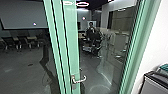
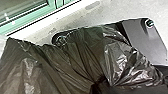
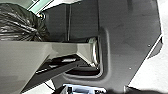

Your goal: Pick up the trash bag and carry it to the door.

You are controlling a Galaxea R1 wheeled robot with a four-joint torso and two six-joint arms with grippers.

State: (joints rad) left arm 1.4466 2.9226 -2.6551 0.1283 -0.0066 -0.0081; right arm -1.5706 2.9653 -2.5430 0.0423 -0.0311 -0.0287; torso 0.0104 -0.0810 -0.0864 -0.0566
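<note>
Bag of glossy black plastic (image 2: 122,61), gathered in folds, near the green-framed glass door (image 1: 71,50). Person (image 1: 91,30) beyond the door's glass. Left gripper, right gripper: cannot tell whether open or closed.

An office building is suggested, with what looks like a meeting room seen beyond a glass door (image 1: 107,62). The door is framed in pale green and fitted with a metal lever handle (image 1: 79,79). Inside, a large pale screen (image 1: 23,15) is mounted on the wall, and dark chairs (image 1: 22,42) are lined up below it. The ceiling is lit by bright fixtures (image 1: 82,4), and a plain grey floor (image 1: 20,72) is laid throughout the room's visible part.
</note>
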